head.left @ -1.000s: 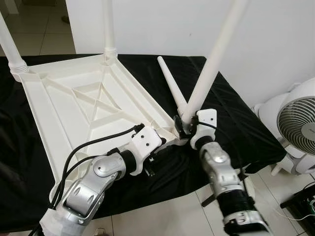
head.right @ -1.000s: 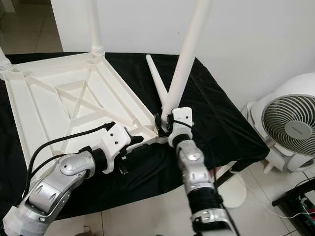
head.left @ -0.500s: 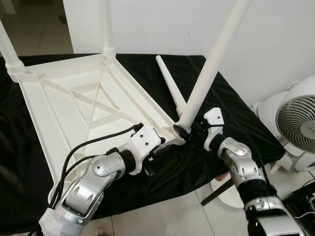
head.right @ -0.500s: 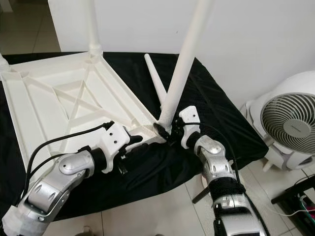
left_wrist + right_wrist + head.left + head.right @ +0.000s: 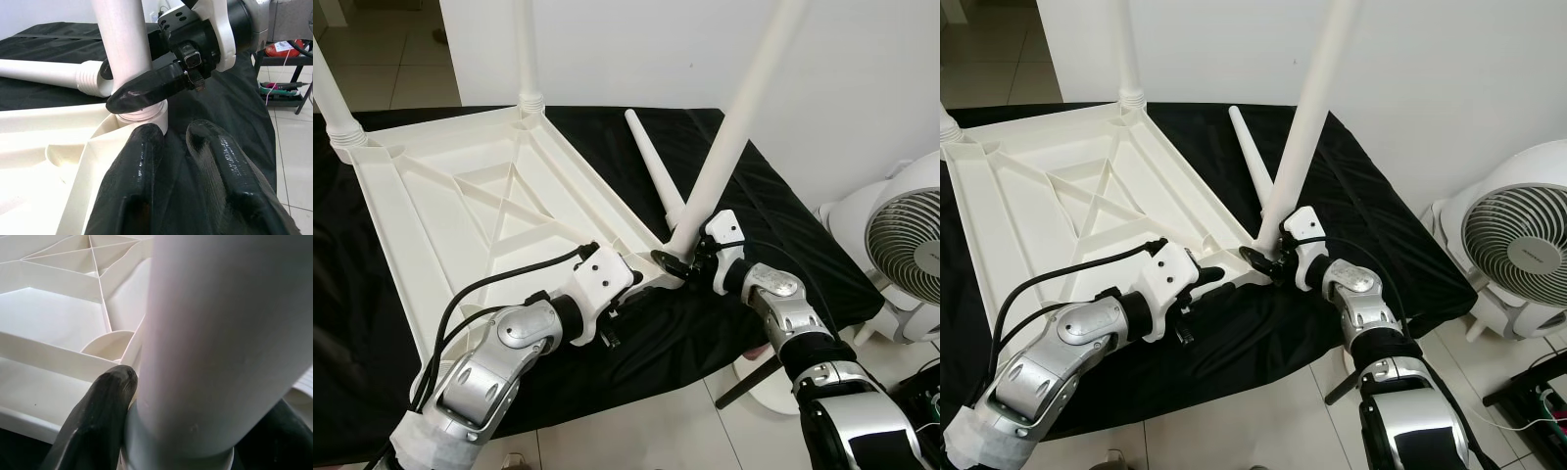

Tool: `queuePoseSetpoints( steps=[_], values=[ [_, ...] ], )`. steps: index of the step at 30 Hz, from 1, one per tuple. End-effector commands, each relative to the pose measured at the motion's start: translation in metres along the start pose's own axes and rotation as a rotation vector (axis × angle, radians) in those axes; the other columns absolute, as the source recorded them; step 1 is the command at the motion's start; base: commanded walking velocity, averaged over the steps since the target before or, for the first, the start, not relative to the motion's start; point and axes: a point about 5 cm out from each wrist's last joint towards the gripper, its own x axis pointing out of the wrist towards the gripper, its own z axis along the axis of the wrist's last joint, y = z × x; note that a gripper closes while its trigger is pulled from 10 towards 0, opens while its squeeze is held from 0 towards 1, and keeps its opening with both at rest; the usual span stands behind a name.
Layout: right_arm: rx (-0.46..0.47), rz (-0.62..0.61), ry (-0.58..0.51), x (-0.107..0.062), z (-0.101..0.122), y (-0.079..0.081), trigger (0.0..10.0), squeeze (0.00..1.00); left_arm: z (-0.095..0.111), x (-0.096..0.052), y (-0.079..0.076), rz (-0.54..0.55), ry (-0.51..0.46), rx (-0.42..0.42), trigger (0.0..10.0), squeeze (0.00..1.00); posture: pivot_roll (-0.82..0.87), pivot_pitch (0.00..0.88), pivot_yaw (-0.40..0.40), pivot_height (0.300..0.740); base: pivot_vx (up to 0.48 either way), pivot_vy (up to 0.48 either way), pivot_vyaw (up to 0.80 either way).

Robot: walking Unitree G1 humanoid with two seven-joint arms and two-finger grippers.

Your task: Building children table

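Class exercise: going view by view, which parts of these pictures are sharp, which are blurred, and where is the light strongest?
Eye views: evenly lit and sharp, the upturned table top bright against the black cloth. Left wrist view: its own fingers close and soft, the right gripper crisper. Right wrist view: the leg looms near, blurred and washed out.

Not much to read here, honestly. The round white plastic fan has a tiny dark brand mark on its centre hub, but it's too small to make out. No other legible text, labels or numbers.
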Motion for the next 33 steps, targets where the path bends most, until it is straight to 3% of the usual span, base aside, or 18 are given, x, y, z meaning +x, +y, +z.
queuePoseSetpoints(
  steps=[1,8,9,14,18,20,25,28,33],
  values=[
    [0.007,0.033,0.024,0.000,-0.005,0.003,0.0,0.00,0.002,0.000,-0.002,-0.033,-0.002,0.004,10.0,0.00,0.11,0.037,-0.097,0.740,0.000,0.000,0.00],
    [0.015,0.043,0.031,-0.006,-0.013,0.002,0.0,0.00,0.002,0.000,-0.003,-0.029,-0.005,-0.004,10.0,0.00,0.10,0.044,-0.102,0.740,0.000,0.000,0.00],
    [0.029,0.011,0.026,-0.008,-0.013,0.000,10.0,0.00,0.002,0.000,-0.004,-0.029,-0.005,-0.005,10.0,0.00,0.10,0.046,-0.104,0.740,0.000,0.000,0.00],
    [0.057,-0.055,0.015,-0.010,-0.015,-0.003,10.0,0.00,0.002,-0.001,-0.005,-0.029,-0.005,-0.007,10.0,0.00,0.10,0.048,-0.108,0.740,0.000,0.000,0.00],
    [0.064,-0.211,0.061,-0.012,-0.022,-0.002,10.0,0.00,0.001,-0.001,-0.006,-0.028,-0.003,-0.012,10.0,0.00,0.10,0.049,-0.116,0.740,0.000,0.000,0.00],
    [0.098,-0.323,0.061,-0.011,-0.026,0.004,10.0,0.00,0.001,-0.001,-0.007,-0.026,-0.002,-0.015,10.0,0.00,0.10,0.048,-0.118,0.740,0.000,0.000,0.00],
    [0.134,-0.435,0.075,-0.009,-0.030,0.012,10.0,0.00,0.001,-0.001,-0.008,-0.028,-0.004,-0.016,10.0,0.00,0.10,0.048,-0.121,0.740,0.000,0.000,0.00],
    [0.135,-0.658,0.074,-0.006,-0.028,0.028,10.0,0.00,0.001,0.000,-0.008,-0.032,-0.003,-0.017,10.0,0.00,0.10,0.049,-0.118,0.740,0.000,0.000,0.00],
    [0.121,-0.771,0.084,-0.007,-0.025,0.036,10.0,0.00,0.000,-0.001,-0.010,-0.036,-0.002,-0.018,10.0,0.00,0.10,0.048,-0.118,0.740,0.000,0.000,0.00]
  ],
)
